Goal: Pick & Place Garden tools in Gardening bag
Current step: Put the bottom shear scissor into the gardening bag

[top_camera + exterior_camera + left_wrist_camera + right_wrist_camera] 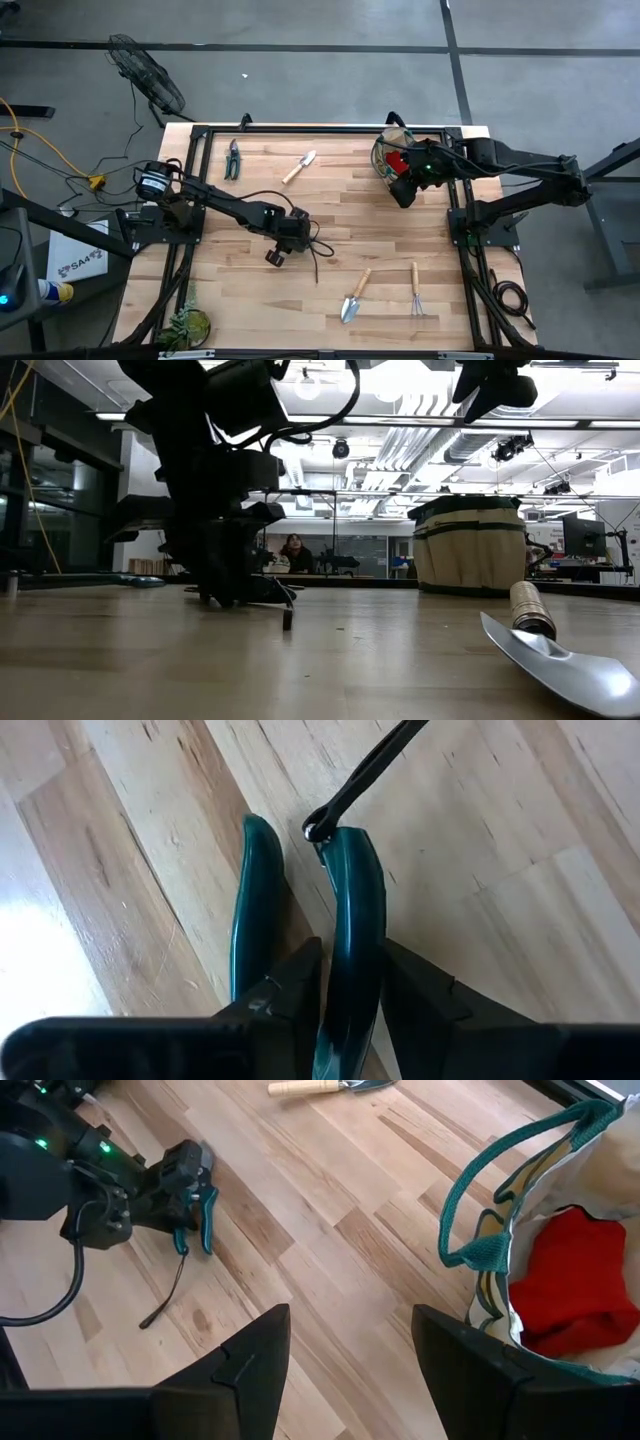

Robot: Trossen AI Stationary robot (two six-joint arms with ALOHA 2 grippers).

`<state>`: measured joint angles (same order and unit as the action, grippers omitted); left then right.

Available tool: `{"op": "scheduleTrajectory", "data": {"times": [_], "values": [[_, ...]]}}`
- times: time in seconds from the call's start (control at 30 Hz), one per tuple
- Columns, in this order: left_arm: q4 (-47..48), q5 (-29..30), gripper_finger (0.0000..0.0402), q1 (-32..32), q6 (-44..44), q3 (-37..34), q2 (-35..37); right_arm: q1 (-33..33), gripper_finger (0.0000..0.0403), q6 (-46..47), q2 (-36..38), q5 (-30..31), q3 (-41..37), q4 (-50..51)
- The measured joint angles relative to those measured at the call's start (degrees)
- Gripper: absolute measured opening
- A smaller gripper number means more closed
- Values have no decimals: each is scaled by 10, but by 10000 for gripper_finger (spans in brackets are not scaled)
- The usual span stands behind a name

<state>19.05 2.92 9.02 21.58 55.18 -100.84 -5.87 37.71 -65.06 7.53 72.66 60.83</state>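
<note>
Green-handled pruners (300, 890) lie on the wood left of the table's middle, a black cord (370, 765) trailing from one handle's end. My left gripper (352, 950) (277, 254) slants down on them, shut on one handle. My right gripper (350, 1370) (405, 192) hangs open and empty beside the tan gardening bag (392, 152), which holds a red cloth (570, 1290). More garden tools lie flat on the table: second pruners (232, 158), a trowel (298, 167), another trowel (354, 297) and a hand rake (416, 292). My left gripper pinches one green handle (352, 910) of the pruners between its two fingers (290, 985). The other handle (255, 890) lies outside the hold, beside one finger. The fingers slant down from above and lie along the handle. The pruners are still on the wood.
A leafy plant clump (186, 325) sits at the table's near left corner. The bag stands upright at the far right (468, 545). Bare wood spreads across the table's middle, between the held pruners and the near trowel (560, 660).
</note>
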Motion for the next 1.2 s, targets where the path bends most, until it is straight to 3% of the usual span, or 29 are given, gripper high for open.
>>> {"op": "scheduleTrajectory", "data": {"times": [0.17,1.2], "values": [[3,-5,50,0,-19,0,0,0,201,-3,0,0,0,-1],[13,-30,49,0,-73,59,16,0,201,-20,0,-2,0,-11]]}}
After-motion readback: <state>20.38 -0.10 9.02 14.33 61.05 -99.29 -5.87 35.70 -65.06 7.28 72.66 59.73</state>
